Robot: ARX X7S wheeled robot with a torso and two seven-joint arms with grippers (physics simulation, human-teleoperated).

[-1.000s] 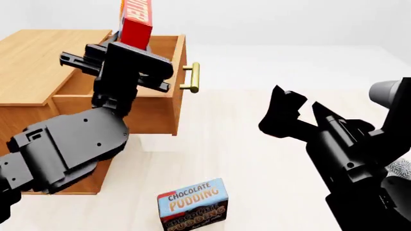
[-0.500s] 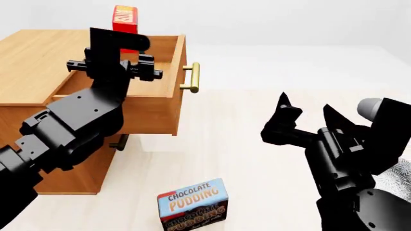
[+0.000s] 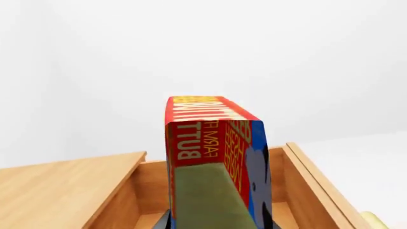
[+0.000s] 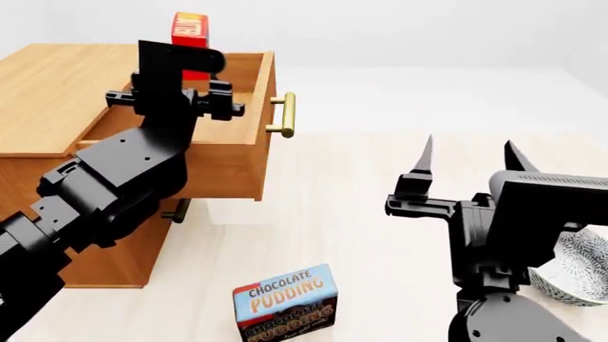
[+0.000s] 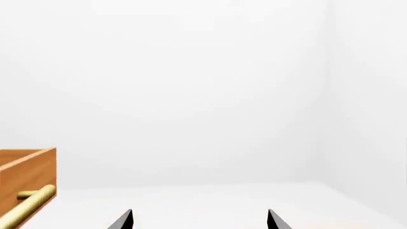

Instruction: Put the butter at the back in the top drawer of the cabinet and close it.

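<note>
red-orange butter [image 4: 188,32] sits clamped in the left gripper [image 4: 181,85] above the open top drawer [image 4: 249,146] of the cabinet [image 4: 53,92]; over the last second the arm has straightened and carried the carton back toward the drawer's rear, so lowering and release look like the next step. the right gripper [image 4: 465,160] has swung upright, jaws wide and empty. a chocolate pudding box [image 4: 285,303] lies on the pale counter [image 4: 361,214], a patterned bowl [image 4: 574,267] at its right edge; white walls behind.
</note>
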